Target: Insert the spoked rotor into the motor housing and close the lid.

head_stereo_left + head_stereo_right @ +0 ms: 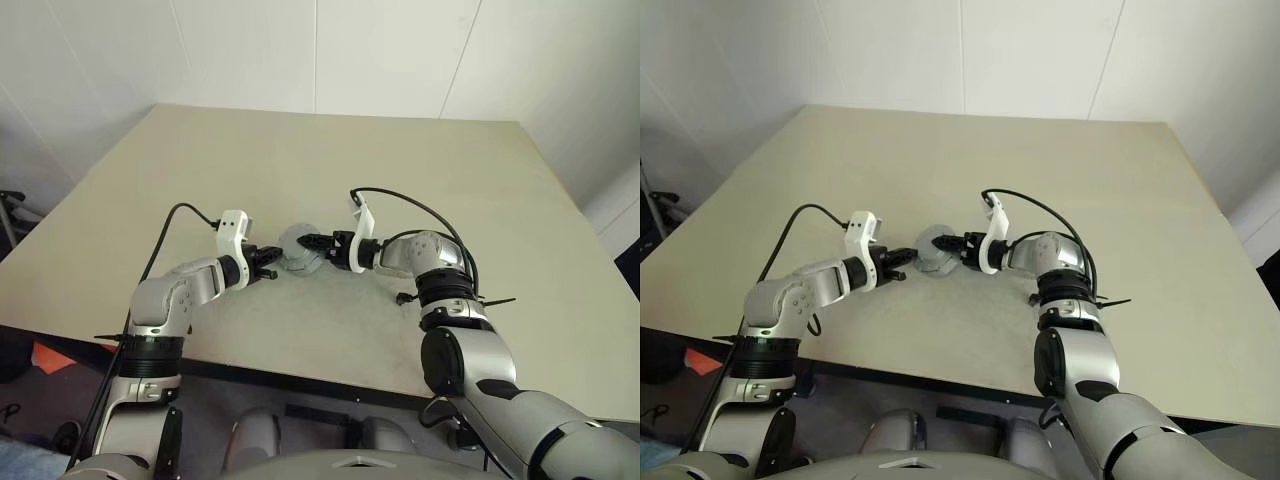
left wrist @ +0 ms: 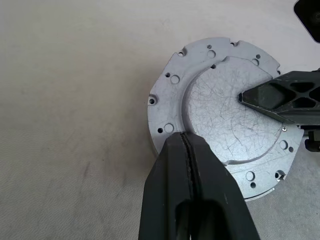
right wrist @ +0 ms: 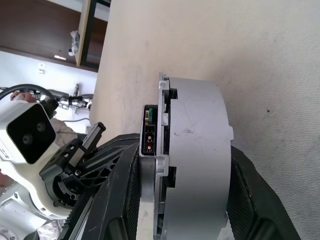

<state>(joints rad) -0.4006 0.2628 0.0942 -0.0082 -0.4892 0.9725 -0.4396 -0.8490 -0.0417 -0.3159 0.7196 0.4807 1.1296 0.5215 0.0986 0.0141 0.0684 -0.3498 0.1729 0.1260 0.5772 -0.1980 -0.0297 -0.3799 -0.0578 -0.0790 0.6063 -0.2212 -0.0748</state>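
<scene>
1. Motor housing [image 3: 197, 165], round grey metal drum, closed and lying lid up near the middle front of the beige table [image 1: 330, 160], between the two arms.
2. Lid [image 2: 230, 117], thin round scratched grey metal disc, seated flat against the housing's flange; spoked rotor out of sight, judged already inside.
3. Left gripper [image 2: 187, 150] with black jaws pressed tight together, tips touching the lid's edge and bracing it from the robot's left.
4. Right gripper [image 3: 182, 200] straddling the housing from the other side, one black jaw along the lid face, the other behind the drum's back; jaws at a middling spread and close on both flanks, though firm contact cannot be told.
5. Step in hand, as judged: squeezing lid and housing together for a full seat.
6. Best done by keeping the right jaws square across the drum's thickness, centred on the rim rather than near its edge, lest the flat-lying part twist or roll.
7. Worth holding the left tips steady as a backstop, pushing straight toward the lid, never sideways.
8. Small dark connector [image 3: 150, 132] at the seam to be kept clear of the closing jaw.
</scene>
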